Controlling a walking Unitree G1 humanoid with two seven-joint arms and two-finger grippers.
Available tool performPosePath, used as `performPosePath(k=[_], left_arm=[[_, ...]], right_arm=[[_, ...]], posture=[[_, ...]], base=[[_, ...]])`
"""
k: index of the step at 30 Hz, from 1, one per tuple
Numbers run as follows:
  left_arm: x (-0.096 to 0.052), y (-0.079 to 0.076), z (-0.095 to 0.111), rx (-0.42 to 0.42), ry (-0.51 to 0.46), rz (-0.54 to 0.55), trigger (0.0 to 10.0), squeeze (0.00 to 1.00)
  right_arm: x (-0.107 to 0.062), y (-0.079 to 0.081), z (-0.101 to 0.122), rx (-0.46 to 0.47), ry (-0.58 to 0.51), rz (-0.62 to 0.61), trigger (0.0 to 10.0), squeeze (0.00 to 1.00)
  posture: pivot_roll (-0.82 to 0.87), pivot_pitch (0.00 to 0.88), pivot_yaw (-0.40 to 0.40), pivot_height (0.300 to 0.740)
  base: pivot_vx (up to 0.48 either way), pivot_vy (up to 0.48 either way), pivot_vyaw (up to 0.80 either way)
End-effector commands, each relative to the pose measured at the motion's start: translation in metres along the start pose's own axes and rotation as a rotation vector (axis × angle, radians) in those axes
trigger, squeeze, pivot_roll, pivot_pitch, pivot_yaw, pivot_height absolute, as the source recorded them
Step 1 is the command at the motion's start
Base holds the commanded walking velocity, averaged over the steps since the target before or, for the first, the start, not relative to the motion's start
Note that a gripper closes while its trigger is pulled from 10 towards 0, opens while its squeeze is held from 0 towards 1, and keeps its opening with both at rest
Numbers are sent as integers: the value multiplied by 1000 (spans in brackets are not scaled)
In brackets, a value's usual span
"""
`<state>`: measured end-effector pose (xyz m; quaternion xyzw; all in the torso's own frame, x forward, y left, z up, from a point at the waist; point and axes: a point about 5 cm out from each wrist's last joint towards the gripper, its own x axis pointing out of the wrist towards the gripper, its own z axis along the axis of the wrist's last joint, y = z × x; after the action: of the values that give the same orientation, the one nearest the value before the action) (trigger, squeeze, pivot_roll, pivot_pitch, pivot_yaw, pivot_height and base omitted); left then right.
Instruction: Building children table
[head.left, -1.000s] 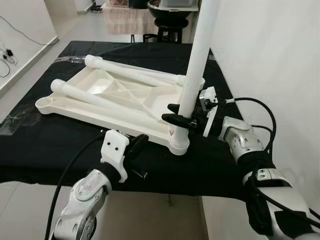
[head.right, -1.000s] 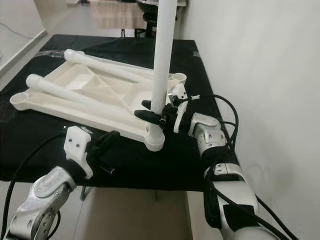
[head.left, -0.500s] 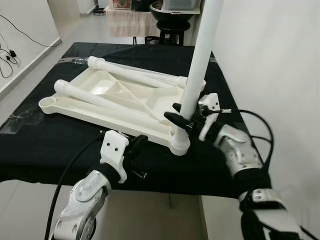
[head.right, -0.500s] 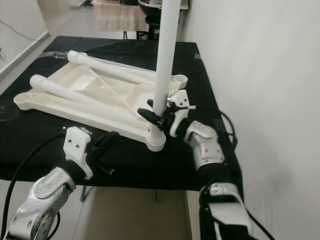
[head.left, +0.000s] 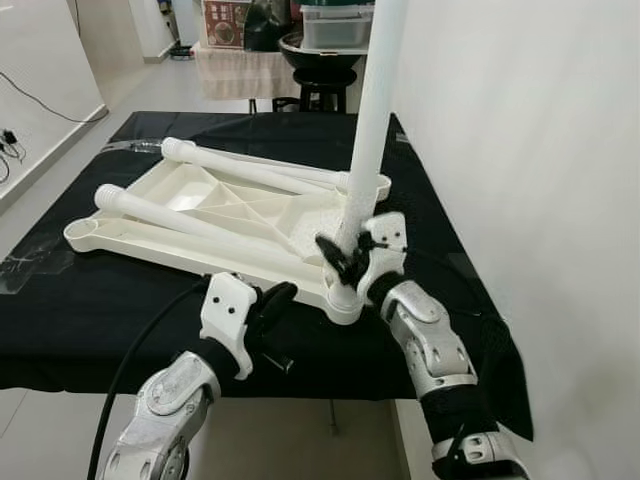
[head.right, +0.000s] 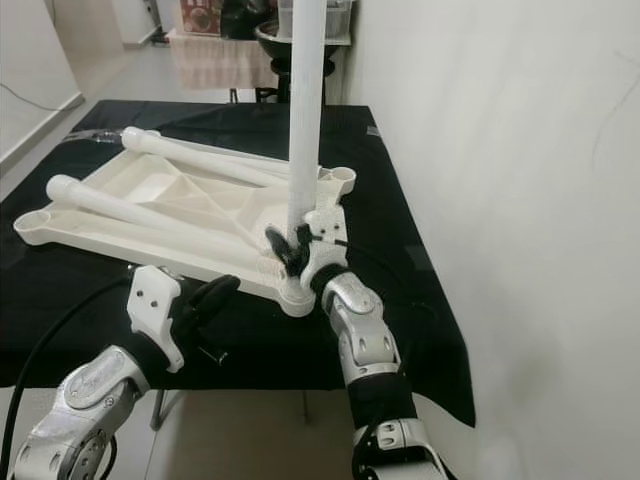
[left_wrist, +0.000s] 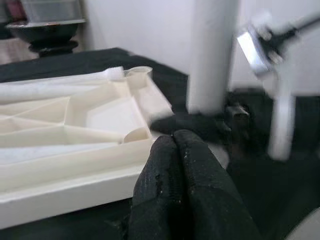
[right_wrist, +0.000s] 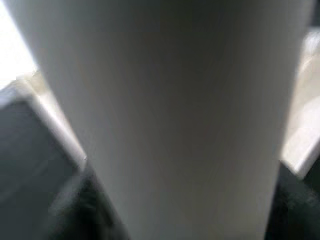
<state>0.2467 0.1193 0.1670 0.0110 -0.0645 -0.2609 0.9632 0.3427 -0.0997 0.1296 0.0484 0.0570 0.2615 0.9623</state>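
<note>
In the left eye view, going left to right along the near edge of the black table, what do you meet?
Left gripper → upright white leg in its corner socket → right gripper clamped on that leg → white wall.

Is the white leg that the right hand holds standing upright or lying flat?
Upright. The leg rises nearly vertical from the corner socket of the tabletop, with the right hand clamped low on it.

My right forearm has swung in under the leg (head.left: 372, 130); right pincer (head.left: 345, 262) stays clamped low on it.
</note>
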Motion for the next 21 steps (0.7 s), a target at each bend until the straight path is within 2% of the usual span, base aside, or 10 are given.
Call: performPosePath(k=[1, 4, 5, 6, 7, 9, 12, 13, 14, 21], left_arm=[[1, -2, -2, -1, 14, -13, 10000, 0], [1, -3, -3, -3, 15, -18, 10000, 0], [2, -4, -3, -3, 15, -20, 10000, 0], [2, -3, -3, -3, 13, -18, 10000, 0], [2, -3, -3, -3, 13, -18, 10000, 0], [2, -2, -2, -1, 10, -9, 10000, 0], [2, -1, -2, 0, 10, -6, 10000, 0], [1, -1, -2, 3, 13, -5, 10000, 0], [0, -1, -2, 4, 13, -2, 10000, 0], [-2, 0, -2, 7, 16, 5, 10000, 0]], right_arm=[[6, 2, 11, -1, -1, 77, 10000, 1000], [8, 1, 14, 10, 8, 140, 10000, 1000], [9, -2, 19, 2, 6, 200, 10000, 0], [9, -4, 23, -7, 12, 286, 10000, 0], [9, -4, 23, -7, 12, 286, 10000, 0], [7, -14, 29, -86, 65, 450, 10000, 0], [7, -23, 35, -107, 95, 509, 10000, 0], [7, -26, 43, -101, 82, 544, 3059, 0], [8, -27, 46, -102, 80, 540, 0, 0], [7, -34, 48, -75, 70, 519, 0, 0]], posture=[[32, 52, -31, 740], [32, 52, -31, 740], [38, 50, -34, 740], [44, 45, -36, 740], [44, 45, -36, 740], [49, 44, -39, 740], [49, 44, -39, 740], [60, 46, -43, 740], [67, 48, -45, 740], [78, 53, -45, 740]], base=[[0, 0, 0], [0, 0, 0], [0, 0, 0], [0, 0, 0], [0, 0, 0], [0, 0, 0], [0, 0, 0], [0, 0, 0], [0, 0, 0], [0, 0, 0]])
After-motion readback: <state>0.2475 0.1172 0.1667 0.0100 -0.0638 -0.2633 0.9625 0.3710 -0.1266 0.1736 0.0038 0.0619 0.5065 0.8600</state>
